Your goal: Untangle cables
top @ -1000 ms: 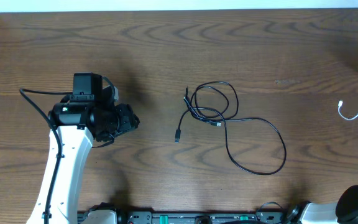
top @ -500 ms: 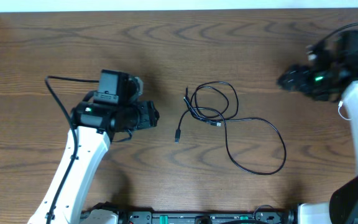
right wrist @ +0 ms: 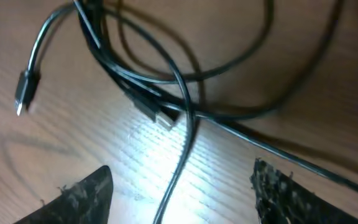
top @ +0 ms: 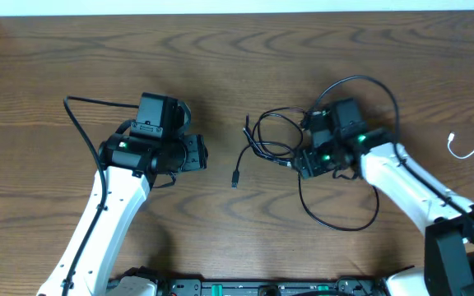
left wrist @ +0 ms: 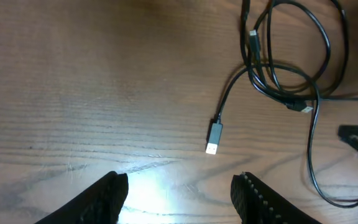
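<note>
**Overhead**
- cables: 3, two black cables [top: 346,228] and one white cable [top: 466,154]
- black cables: mid-table [top: 220,49], small crossed loops at the top and one big open loop below them
- white cable: far right edge of the table, partly cut off by the frame, well apart from the black ones
- grippers: 2
- left gripper [top: 202,154]: left of the tangle, clear of it, pointing right
- right gripper [top: 297,163]: over the crossed part of the black cables, right side of the loops
- USB plug [top: 234,178]: lies alone on the wood between the two grippers, nearer the left one

**Left wrist**
- fingers: 2 in view at the bottom edge, spread wide, nothing between them, so the left claw is released
- plug ends: 3 countable, the silver-tipped USB plug [left wrist: 214,137] and two small plugs [left wrist: 303,109] inside the tangle
- loops: black cables cross several times at upper right
- right edge: dark tips poking in, cannot tell what they are

**Right wrist**
- fingers: 2 in view at the bottom corners, wide apart, so the right claw is released
- strands: one black strand runs down between the fingers; cannot tell if it touches either one
- plug ends: 2, the USB plug [right wrist: 25,90] far left and the small plug [right wrist: 160,116] in the bundle
- white cable: not visible here
</note>
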